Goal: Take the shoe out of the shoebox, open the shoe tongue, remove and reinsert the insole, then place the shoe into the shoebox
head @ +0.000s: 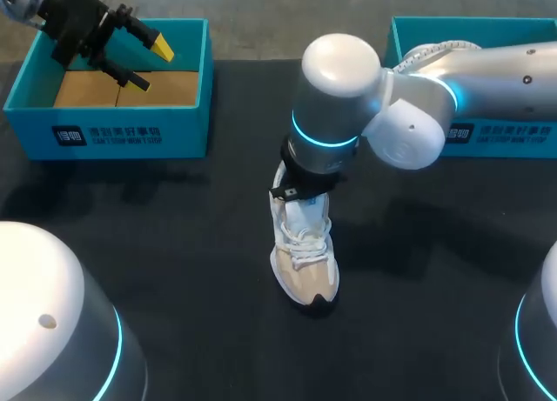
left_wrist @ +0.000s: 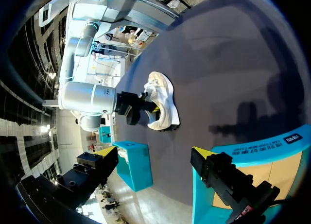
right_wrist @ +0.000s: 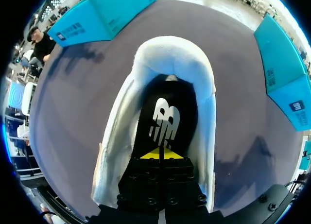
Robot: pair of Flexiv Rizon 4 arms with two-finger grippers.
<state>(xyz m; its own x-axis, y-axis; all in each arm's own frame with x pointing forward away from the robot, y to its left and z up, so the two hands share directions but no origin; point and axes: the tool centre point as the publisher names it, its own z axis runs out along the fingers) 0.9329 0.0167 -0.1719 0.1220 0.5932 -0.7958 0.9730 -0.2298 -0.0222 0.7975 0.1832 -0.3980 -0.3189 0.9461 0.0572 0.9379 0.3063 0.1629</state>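
Right gripper inside the shoe, tips closed together.
Its yellow tips meet on the black insole at the shoe's middle; whether they pinch it is unclear. The left gripper gapes wide over the shoebox beyond the shoe. The insole probably needs a firm pinch and a slow, straight lift.

White-beige shoe upright at centre, black insole inside; teal shoebox far-left, open.
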